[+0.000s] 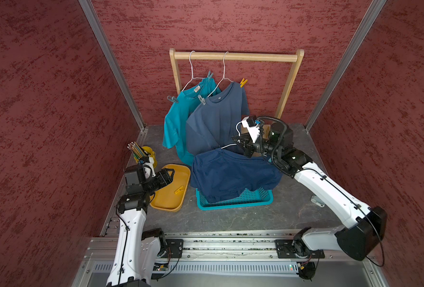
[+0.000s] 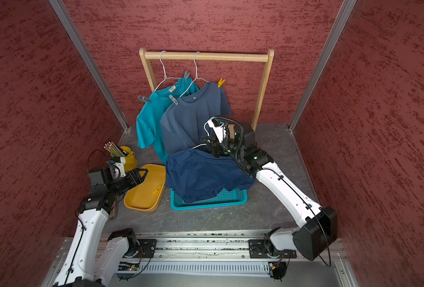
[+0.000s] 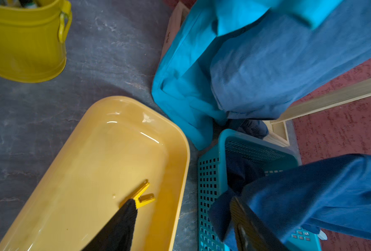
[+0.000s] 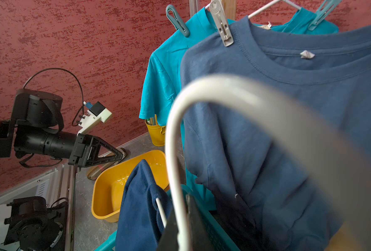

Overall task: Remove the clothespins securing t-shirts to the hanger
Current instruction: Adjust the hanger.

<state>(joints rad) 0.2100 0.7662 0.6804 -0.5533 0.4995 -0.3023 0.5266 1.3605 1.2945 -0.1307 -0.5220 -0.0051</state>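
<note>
Looks like the drop-off step for 1 clothespin. Low at the left of a top view, the left gripper (image 1: pixel 171 174) over the yellow tray (image 1: pixel 163 198), jaws spread wide with nothing between them. A yellow clothespin (image 1: pixel 179 190) lying loose on the tray floor, just under 1 fingertip (image 3: pixel 126 217) in the left wrist view. Right of centre, the right gripper (image 1: pixel 239 145) clenched on the white hanger (image 1: pixel 227 146) carrying the navy shirt (image 1: pixel 233 174), draped over the teal basket (image 1: pixel 231 206) at lower middle.

Leaves 4 more on the 2 shirts hanging from the wooden rack (image 1: pixel 233 56) at upper centre: a grey-blue clothespin (image 1: pixel 172 99) and a teal clothespin (image 1: pixel 210 75) on the teal shirt (image 1: pixel 176 124), a grey clothespin (image 1: pixel 201 99) and a second yellow clothespin (image 1: pixel 243 82) on the slate shirt (image 1: pixel 213 119). Also a pale small thing (image 1: pixel 316 201) on the table (image 1: pixel 231 218) by the right arm, too small to name.

Calls next, probably, for raising the left gripper clear of the tray rim, then moving it to the middle, beside the right gripper at the hanger carrying the navy shirt
</note>
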